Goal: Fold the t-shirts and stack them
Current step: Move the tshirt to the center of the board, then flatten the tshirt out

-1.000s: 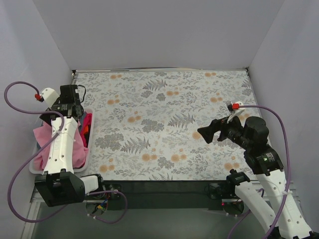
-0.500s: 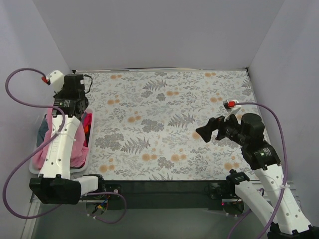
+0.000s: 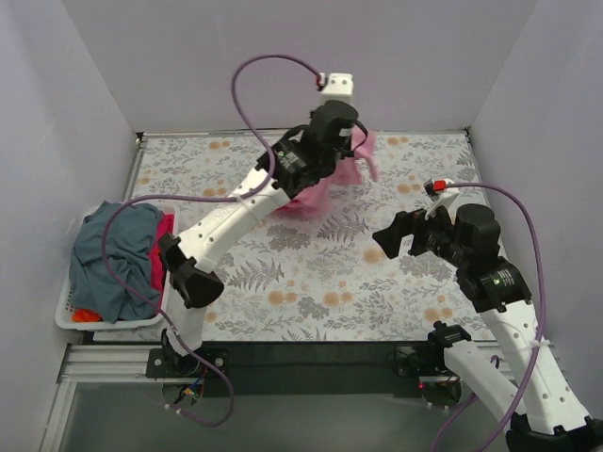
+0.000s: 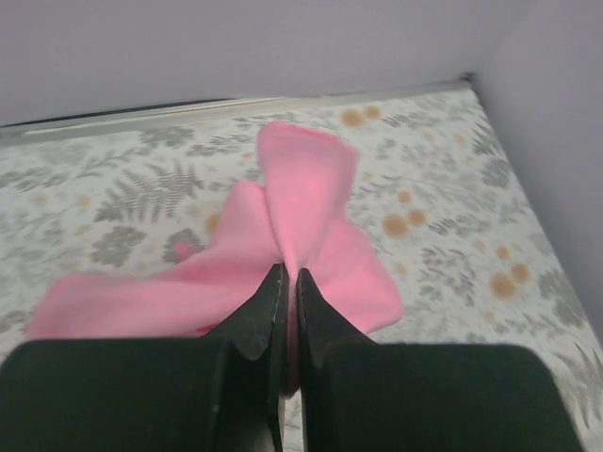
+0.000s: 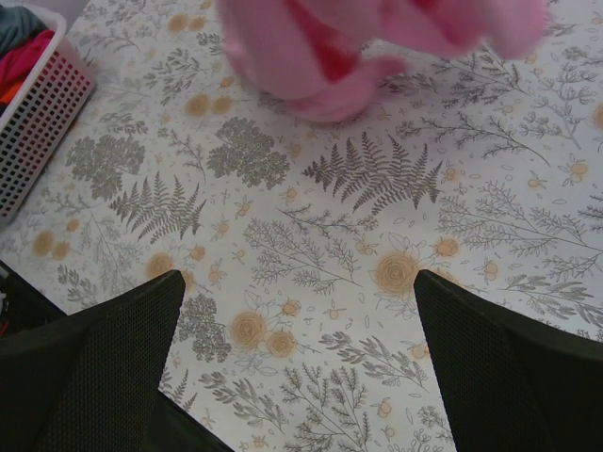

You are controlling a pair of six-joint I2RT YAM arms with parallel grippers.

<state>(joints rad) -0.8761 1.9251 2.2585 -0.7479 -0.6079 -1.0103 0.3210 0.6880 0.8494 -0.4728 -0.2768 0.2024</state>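
Note:
My left gripper (image 4: 290,274) is shut on a fold of the bright pink t-shirt (image 4: 303,193). It holds the shirt above the far middle of the floral table. From above, the pink t-shirt (image 3: 314,199) hangs bunched below the left gripper (image 3: 350,158), its lower part near the tabletop. A slate blue-grey t-shirt (image 3: 116,250) lies on top in the white laundry basket (image 3: 66,317) at the left, with a red one (image 3: 159,265) beside it. My right gripper (image 3: 387,240) hovers open over the right half, nothing between its fingers. In the right wrist view the right gripper (image 5: 297,279) faces the pink t-shirt (image 5: 306,58).
The floral tablecloth (image 3: 283,273) covers the table, with grey walls on three sides. The basket (image 5: 36,122) stands on the left end of the cloth. The left arm (image 3: 231,221) stretches diagonally across the table's left half.
The left gripper shut on the pink t-shirt in the basket and swung it up and right to the far middle of the table. The blue-grey t-shirt now lies uncovered. The right gripper barely moved.

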